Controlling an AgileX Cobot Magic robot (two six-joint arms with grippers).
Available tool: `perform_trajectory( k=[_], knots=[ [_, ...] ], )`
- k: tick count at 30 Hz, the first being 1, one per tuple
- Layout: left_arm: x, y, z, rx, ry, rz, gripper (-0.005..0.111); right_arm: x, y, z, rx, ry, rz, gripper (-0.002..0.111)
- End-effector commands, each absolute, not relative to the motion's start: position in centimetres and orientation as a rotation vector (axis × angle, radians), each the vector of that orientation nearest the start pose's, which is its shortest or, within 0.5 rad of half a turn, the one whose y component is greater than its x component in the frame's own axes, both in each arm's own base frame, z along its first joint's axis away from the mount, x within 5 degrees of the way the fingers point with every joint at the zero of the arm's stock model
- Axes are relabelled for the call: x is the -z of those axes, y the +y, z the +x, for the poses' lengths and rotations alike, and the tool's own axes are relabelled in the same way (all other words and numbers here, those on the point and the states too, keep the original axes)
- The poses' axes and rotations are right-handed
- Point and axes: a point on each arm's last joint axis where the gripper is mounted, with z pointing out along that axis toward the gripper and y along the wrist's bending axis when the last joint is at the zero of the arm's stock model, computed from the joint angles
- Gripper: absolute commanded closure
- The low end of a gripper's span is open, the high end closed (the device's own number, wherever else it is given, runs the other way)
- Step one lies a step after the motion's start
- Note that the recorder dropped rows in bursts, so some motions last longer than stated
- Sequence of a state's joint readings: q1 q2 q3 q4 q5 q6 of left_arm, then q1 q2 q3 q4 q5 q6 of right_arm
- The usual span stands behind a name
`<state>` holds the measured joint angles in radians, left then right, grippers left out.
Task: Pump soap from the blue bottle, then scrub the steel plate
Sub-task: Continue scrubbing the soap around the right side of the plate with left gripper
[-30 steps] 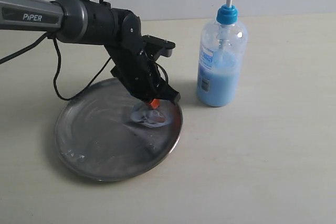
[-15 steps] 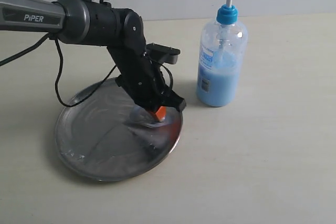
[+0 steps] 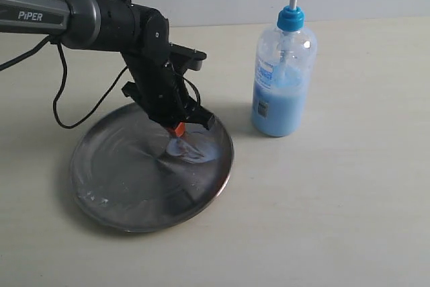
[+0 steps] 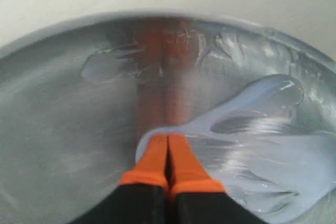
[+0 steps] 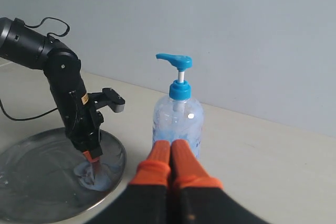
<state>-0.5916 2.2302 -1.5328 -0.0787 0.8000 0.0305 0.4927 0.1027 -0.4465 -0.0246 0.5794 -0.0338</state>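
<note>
Moved left, closed left gripper (image 3: 177,130) touches pale blue soap (image 3: 195,150) on round steel plate (image 3: 114,169); half-full clear blue-pump bottle (image 3: 283,85) on beige table (image 3: 336,199); right gripper (image 5: 170,156) closed.

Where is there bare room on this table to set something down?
The table is bare in front of the blue bottle and right of the steel plate. Crowded: the narrow gap between plate and bottle, and the plate's right part, with the left end effector at the soap.
</note>
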Motion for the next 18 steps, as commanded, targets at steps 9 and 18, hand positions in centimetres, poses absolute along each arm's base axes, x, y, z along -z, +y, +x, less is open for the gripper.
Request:
perform_trajectory(
  k=[9, 18],
  knots=[
    [-9.8, -26.7, 33.3, 0.159, 2.944, 1.014, 0.107, -30.2, 1.4, 2.9, -0.305, 1.659, -0.455, 0.108],
    [-9.8, -27.3, 32.9, 0.213, 2.932, 1.061, 0.107, -30.2, 1.3, 2.9, -0.303, 1.659, -0.455, 0.108]
  ],
)
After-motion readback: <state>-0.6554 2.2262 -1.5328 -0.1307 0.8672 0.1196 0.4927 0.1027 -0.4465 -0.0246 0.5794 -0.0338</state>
